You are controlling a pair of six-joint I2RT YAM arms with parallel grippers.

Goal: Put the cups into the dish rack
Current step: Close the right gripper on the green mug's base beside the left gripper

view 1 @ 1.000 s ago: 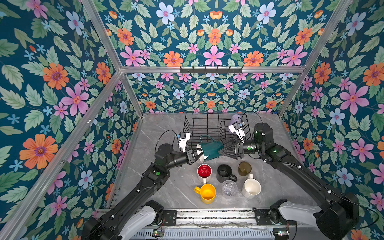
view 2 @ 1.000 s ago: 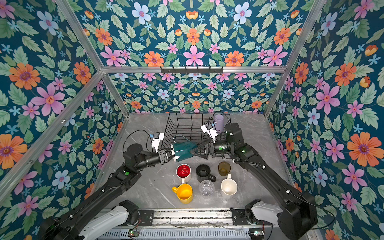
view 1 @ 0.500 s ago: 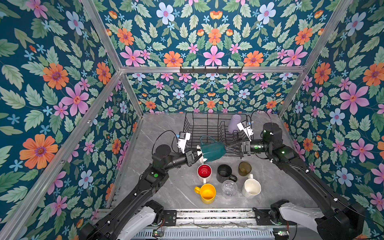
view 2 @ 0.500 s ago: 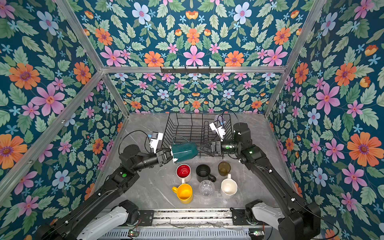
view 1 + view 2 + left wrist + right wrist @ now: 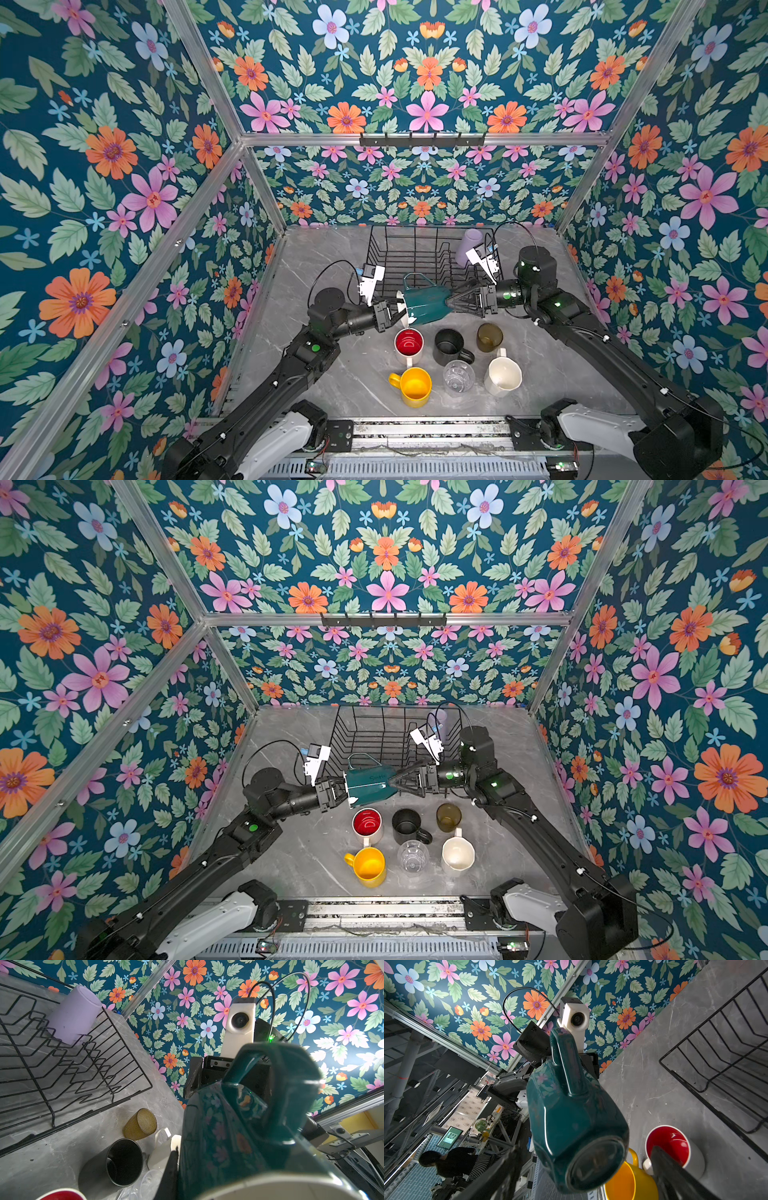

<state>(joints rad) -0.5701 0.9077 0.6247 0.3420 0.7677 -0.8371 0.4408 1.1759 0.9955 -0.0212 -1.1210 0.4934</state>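
Nearest the front rail, on the grey marble table (image 5: 332, 374), a row of three upright: yellow mug (image 5: 413, 386), clear glass tumbler (image 5: 458, 376), cream-white mug (image 5: 503, 376). Just behind, a second upright row: white mug with red inside (image 5: 408, 345), black mug (image 5: 449, 347), olive-brown tumbler (image 5: 489, 336). All six close together, none held.

Rising from the near left corner, left arm (image 5: 291, 374), stretched forward and inward, bent at the elbow, forearm about level and pointing right. At its end, left gripper (image 5: 400, 315), pinched tight on the rim of the dark green mug (image 5: 426, 305). Mug off the table, lying on its side, mouth toward the left gripper, base toward the right one, handle turned upward. In both top views, just behind the second row and overlapping the rack's near edge.

From the near right corner, right arm (image 5: 602, 345), a long reach forward, then wrist folded left and level, facing the other arm head-on. Right gripper (image 5: 451, 302) spread wide, black fingers (image 5: 675, 1176) on either side of the mug's base, gaps visible in the right wrist view, gripping nothing.

Farthest back, dish rack (image 5: 415, 249) close to the rear wall, lilac tumbler (image 5: 469, 245) tilted in its far right corner, leaning on the wires.
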